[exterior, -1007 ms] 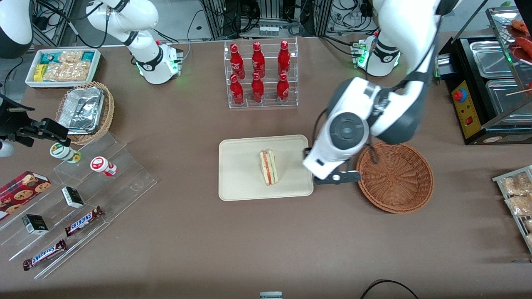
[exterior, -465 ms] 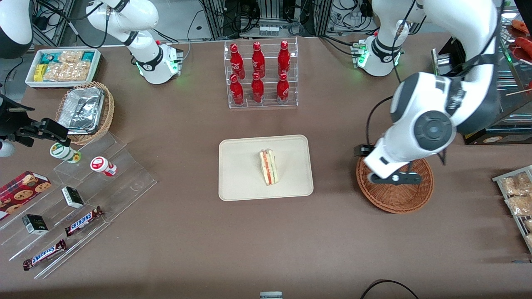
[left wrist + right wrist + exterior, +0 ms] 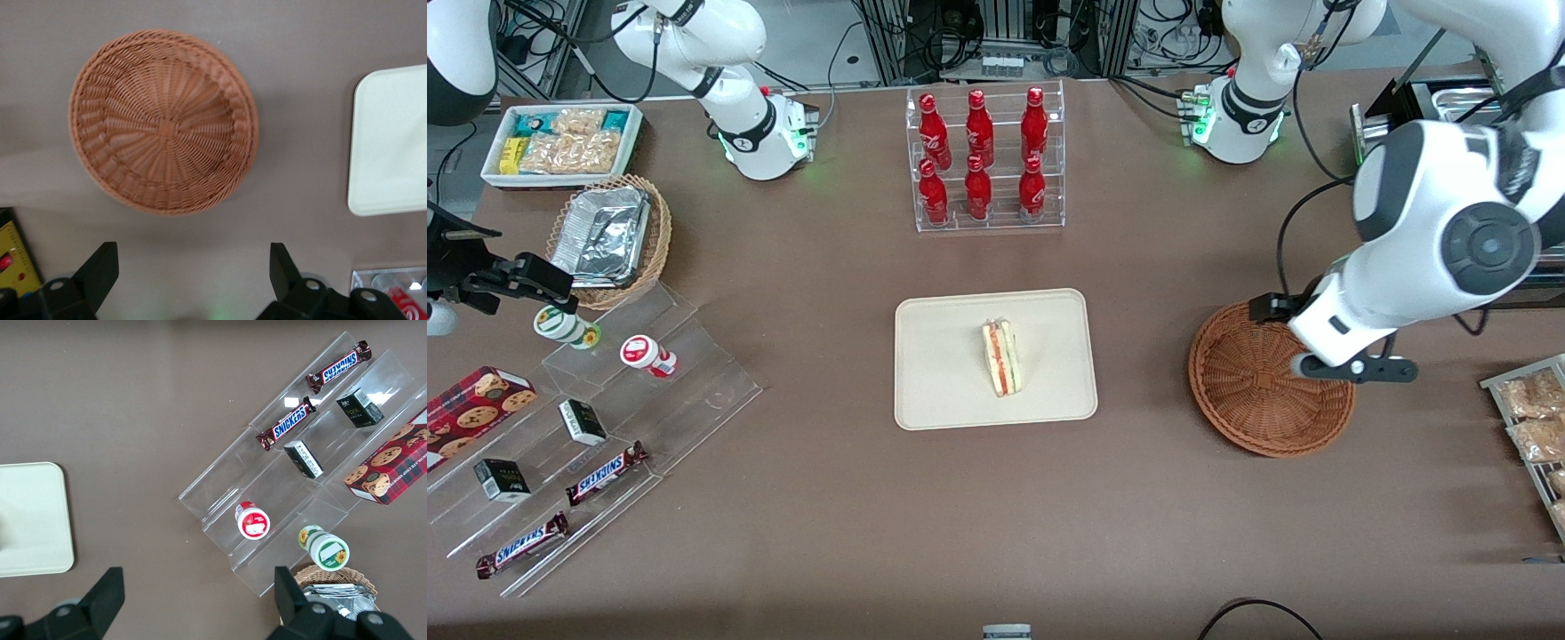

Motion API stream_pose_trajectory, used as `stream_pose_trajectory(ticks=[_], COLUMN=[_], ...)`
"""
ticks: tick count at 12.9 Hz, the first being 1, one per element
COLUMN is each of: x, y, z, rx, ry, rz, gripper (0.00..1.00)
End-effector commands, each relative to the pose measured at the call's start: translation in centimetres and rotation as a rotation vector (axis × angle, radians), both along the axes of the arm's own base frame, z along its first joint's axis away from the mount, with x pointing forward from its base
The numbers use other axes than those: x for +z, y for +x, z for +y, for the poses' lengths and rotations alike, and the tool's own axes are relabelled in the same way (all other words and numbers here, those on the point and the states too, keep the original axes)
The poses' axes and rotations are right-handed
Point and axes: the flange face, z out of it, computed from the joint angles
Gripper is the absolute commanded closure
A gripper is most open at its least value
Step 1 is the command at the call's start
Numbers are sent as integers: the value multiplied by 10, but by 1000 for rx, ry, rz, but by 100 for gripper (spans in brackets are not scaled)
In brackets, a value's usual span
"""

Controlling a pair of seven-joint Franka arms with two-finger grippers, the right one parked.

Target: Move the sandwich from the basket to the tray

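Note:
The sandwich lies on the cream tray in the middle of the table, cut edge with red and green filling facing up. The reddish-brown wicker basket stands beside the tray toward the working arm's end and holds nothing. My left gripper hangs above the basket's rim on the working arm's end, well clear of the sandwich. In the left wrist view the basket and a tray corner show, and the gripper is open with nothing between its fingers.
A clear rack of red bottles stands farther from the front camera than the tray. A black machine and a rack of snack packets flank the basket. Acrylic steps with candy bars and a foil-filled basket lie toward the parked arm's end.
My left gripper has swung from the tray's edge across the basket toward the working arm's end. The sandwich has stayed on the tray.

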Motion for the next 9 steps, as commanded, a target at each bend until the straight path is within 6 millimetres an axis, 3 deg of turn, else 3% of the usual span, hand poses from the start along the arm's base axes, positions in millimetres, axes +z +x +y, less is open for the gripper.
stream_pose_trajectory(ticks=[1,6,9], x=[29,81,102], y=[-20,-53,-67], z=[38,88,96], rx=[-38,-78,-71], ry=[-46,-67,-48], rz=[15,24,12], gripper=[0,0,0])
